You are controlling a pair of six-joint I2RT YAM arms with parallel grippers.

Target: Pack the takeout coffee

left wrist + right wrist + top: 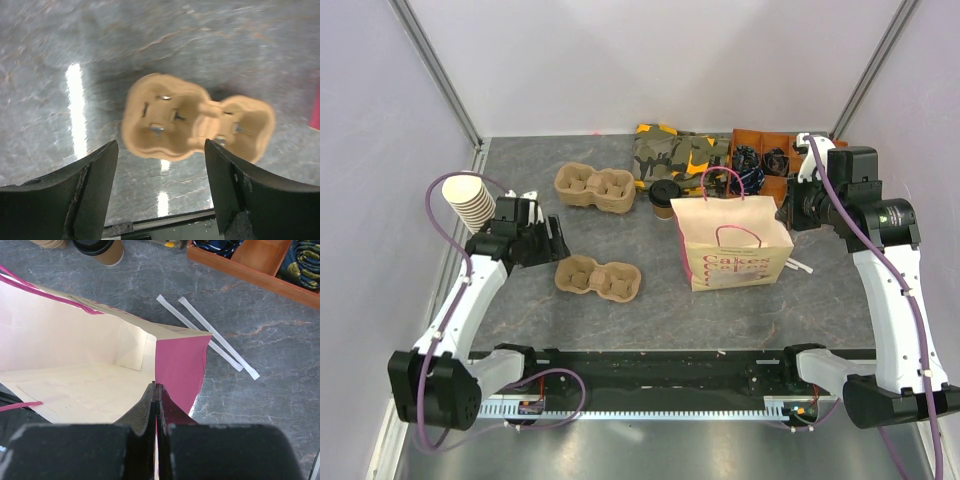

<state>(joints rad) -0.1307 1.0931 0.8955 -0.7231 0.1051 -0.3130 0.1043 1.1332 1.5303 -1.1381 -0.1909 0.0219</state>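
Two entries: my right end effector [156,390] clenches the paper bag [75,375] by its rim, steadying it, I judge, for the takeout coffee [666,197]; left end effector [160,146] released over a carrier [170,125].

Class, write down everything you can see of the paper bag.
The bag is cream paper with pink "Cakes" lettering on its front, pink handles and pink side panels. Its inside is plain cream and looks empty. It stands upright on the table, right of centre, with its mouth open upward. The right gripper is shut on the top edge of its right side panel. Two wrapped straws lie beside it, not touching it.
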